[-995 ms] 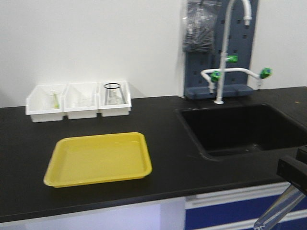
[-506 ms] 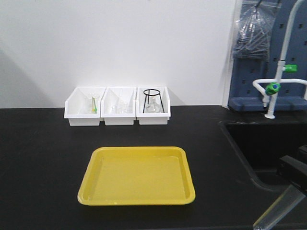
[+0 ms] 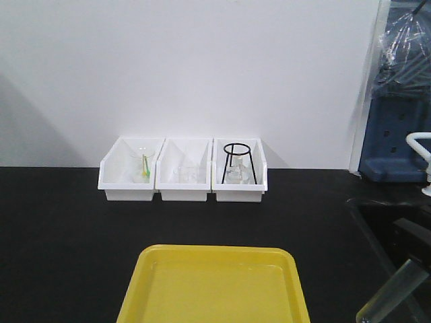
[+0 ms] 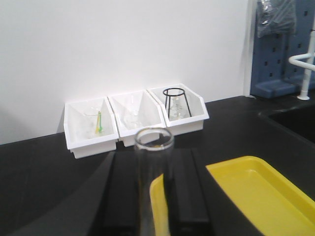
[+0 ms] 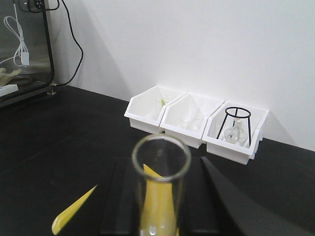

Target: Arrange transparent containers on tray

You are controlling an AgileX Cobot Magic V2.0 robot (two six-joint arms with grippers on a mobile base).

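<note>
**Both tubes gripped, neither on the tray**

My left gripper (image 4: 154, 160) was clamped on one test tube (image 4: 153, 196), its open rim past my fingers. My right gripper (image 5: 161, 169) pinched a second test tube (image 5: 160, 206) likewise. The yellow tray (image 3: 215, 282) lay on the black counter (image 3: 60, 235), before three white bins (image 3: 182, 182).

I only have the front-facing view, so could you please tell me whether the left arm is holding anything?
Observer: Yes, the left gripper is clamped on a clear test tube, open rim outward.
Operator: Thank you. And the right arm?
Observer: The right gripper grips a second test tube, open rim outward too.
Operator: Is anything left of the white bins?
Observer: A dark-framed glass case stands on the black counter there.
</note>
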